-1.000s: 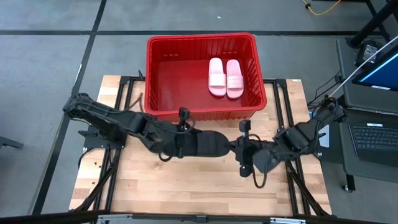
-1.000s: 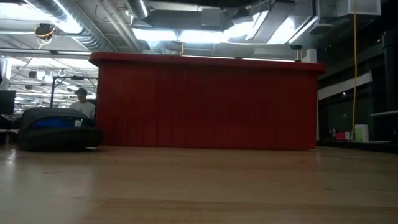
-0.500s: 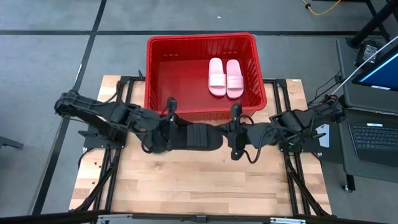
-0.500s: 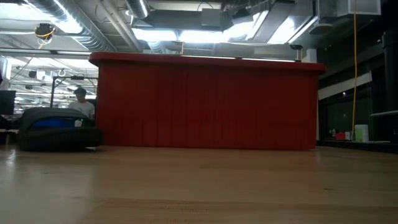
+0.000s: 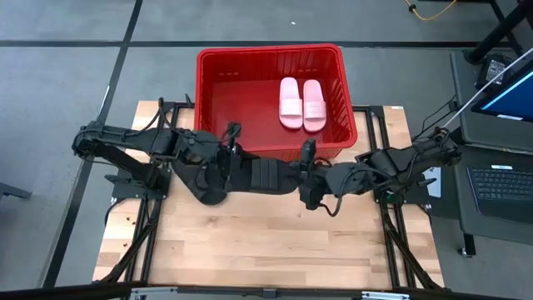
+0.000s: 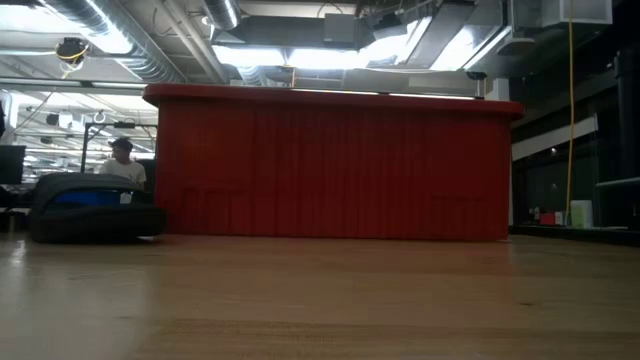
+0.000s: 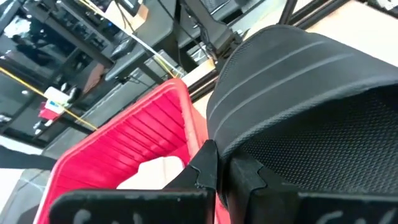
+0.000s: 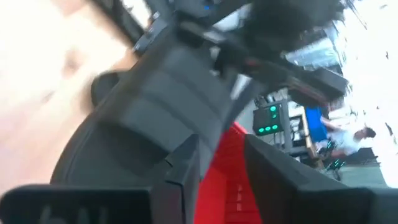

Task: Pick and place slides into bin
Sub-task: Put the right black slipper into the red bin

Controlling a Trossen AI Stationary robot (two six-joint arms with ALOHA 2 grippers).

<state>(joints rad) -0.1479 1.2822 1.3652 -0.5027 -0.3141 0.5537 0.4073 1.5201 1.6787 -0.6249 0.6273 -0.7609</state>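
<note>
The red bin [image 5: 268, 51] stands at the table's far middle, and two pale pink slides [image 5: 301, 103] lie side by side on its floor at the right. A black slide [image 5: 265, 176] hangs above the table just before the bin's near wall, between my two grippers. My left gripper [image 5: 236, 171] is shut on the slide, at the strap's left edge. My right gripper [image 5: 298, 177] stands open at its right end. In the right wrist view only the red bin shows between that gripper's [image 8: 227, 177] fingers. My left gripper [image 7: 222, 177] pinches the black slide's strap edge between its two fingers. The fingers come in about level from the table's left. The slide is lifted clear of the table, strap side up. My right gripper is at the slide's right end, and I cannot tell whether its fingers touch it.
In the low view the bin's near wall [image 6: 330, 165] fills the middle, with bare wooden table before it. A dark bag-like thing [image 6: 92, 210] sits far left behind the table, with a person beyond it. A laptop [image 5: 501, 187] stands off the table's right.
Both grippers have gone toward the table's far edge and a little left, up to the bin's near wall. The black slide between them has moved along, clear of the table.
</note>
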